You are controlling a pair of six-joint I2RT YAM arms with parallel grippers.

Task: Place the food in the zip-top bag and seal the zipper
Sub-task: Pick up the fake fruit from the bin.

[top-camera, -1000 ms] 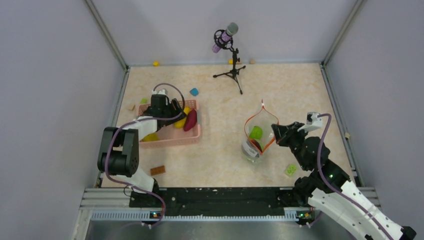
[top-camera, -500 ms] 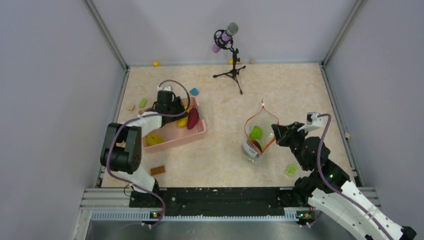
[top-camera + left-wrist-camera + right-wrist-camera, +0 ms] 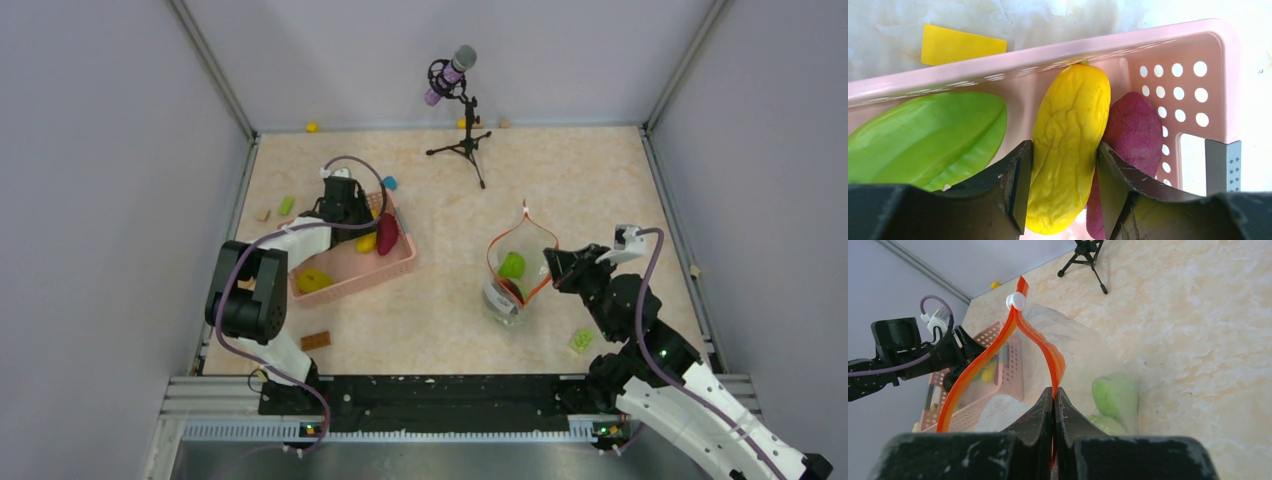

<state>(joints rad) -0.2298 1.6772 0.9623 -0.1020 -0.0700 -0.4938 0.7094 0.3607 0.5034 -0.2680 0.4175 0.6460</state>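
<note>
My left gripper [image 3: 352, 215] reaches into the pink basket [image 3: 402, 262]. In the left wrist view it [image 3: 1064, 185] is shut on the yellow banana-like piece [image 3: 1070, 135], one jaw on each side. A maroon piece [image 3: 1138, 130] lies right of it and a bright green piece [image 3: 923, 140] left. The clear zip-top bag [image 3: 497, 297] stands mid-table with its mouth open and green pieces [image 3: 1115, 392] inside. My right gripper [image 3: 1054, 396] is shut on the orange-red zipper strip [image 3: 1048, 352]. The white slider [image 3: 1016, 301] sits at the far end.
A microphone on a tripod [image 3: 462, 110] stands at the back. Small blocks lie loose: blue [image 3: 389, 183], green [image 3: 286, 205], tan [image 3: 264, 214], brown [image 3: 316, 340], green [image 3: 581, 340]. A yellow-green piece [image 3: 312, 280] lies in the basket's near left corner.
My left gripper has moved right and farther back inside the basket, and the basket has turned and slid to the right with it. The right arm and the bag have not moved.
</note>
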